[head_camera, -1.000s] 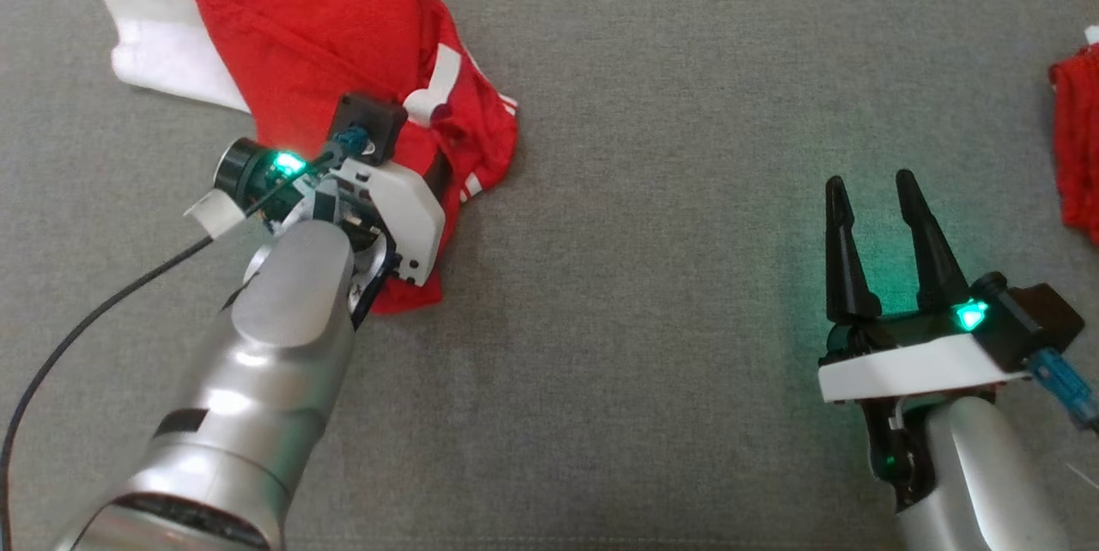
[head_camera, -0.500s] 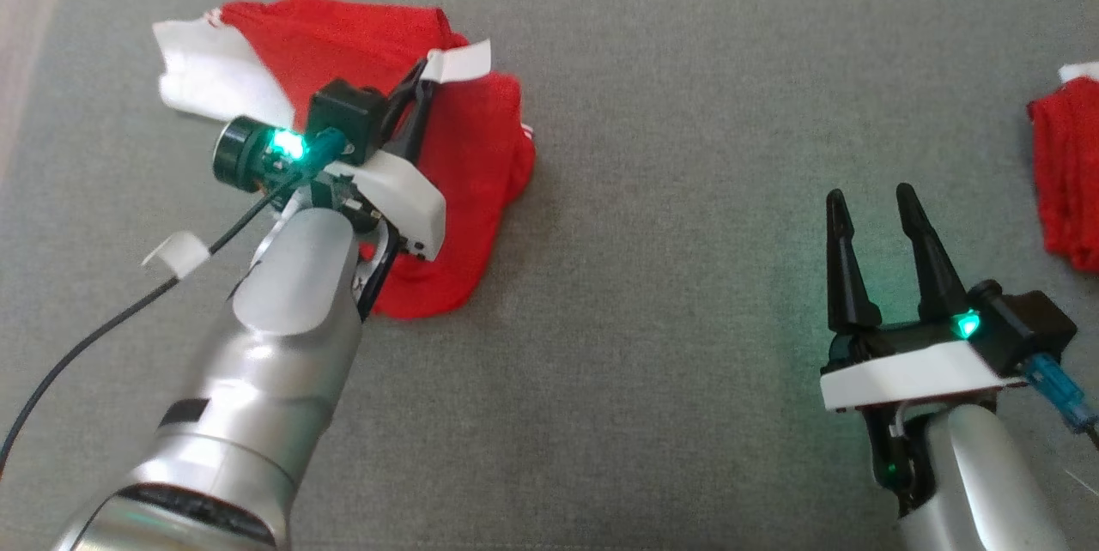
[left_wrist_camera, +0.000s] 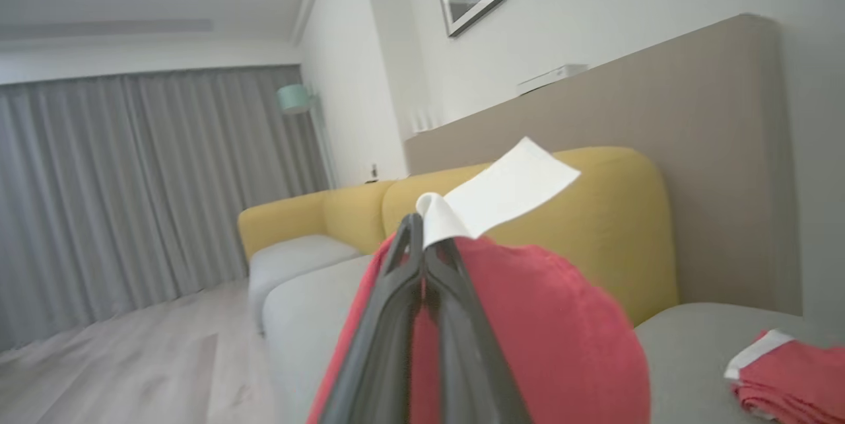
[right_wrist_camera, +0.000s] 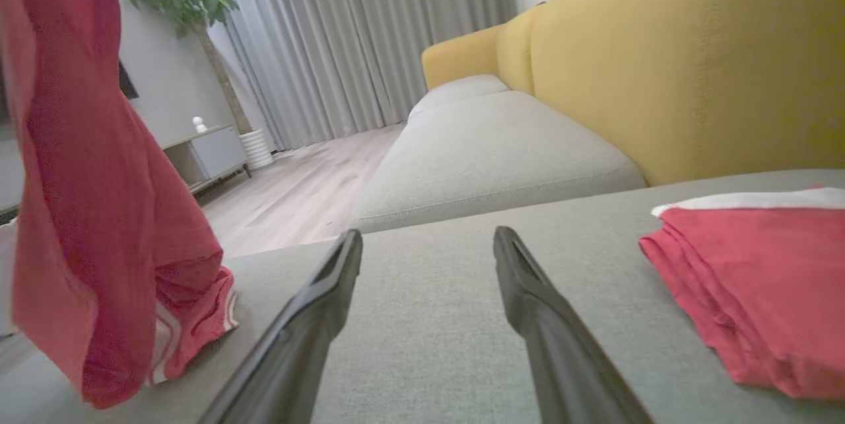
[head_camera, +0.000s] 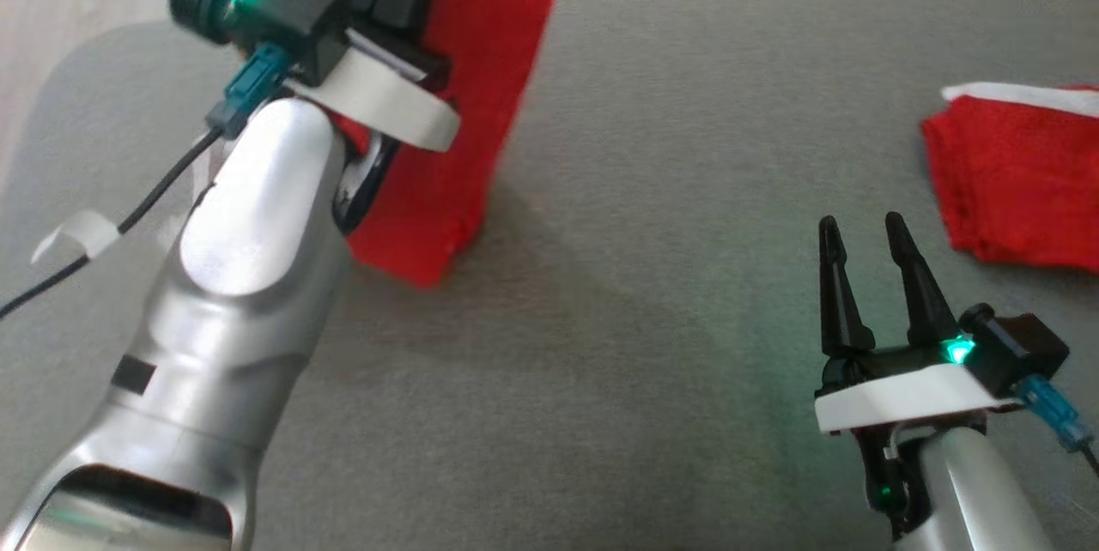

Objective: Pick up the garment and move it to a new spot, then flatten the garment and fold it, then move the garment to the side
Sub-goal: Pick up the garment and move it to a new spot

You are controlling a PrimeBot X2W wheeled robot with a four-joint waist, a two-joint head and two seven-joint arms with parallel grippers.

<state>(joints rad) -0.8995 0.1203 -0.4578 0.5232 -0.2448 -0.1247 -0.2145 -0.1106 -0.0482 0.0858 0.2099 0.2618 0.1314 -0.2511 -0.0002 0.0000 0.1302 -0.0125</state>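
L gripper (left_wrist_camera: pixel 416 226) clenched on garment (head_camera: pixel 481 105), hem near cushion (head_camera: pixel 652 190) edge; R gripper (head_camera: pixel 859 229) jaws apart mid-cushion.

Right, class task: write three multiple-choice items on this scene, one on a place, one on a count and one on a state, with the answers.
1. Where does the folded garment lie?
A. on the wooden floor
B. on the yellow backrest
C. on the grey cushion, at the robot's right

2. How many red garments show?
A. one
B. two
C. three

3. The left end effector is:
A. shut on the hanging garment
B. open above the cushion
C. shut on nothing

Answers:
1 C: the head view shows it flat on the cushion, beyond the right end effector.
2 B: one hangs from the left end effector, one lies folded.
3 A: the left wrist view shows its fingers pressed together with red cloth draped from them.
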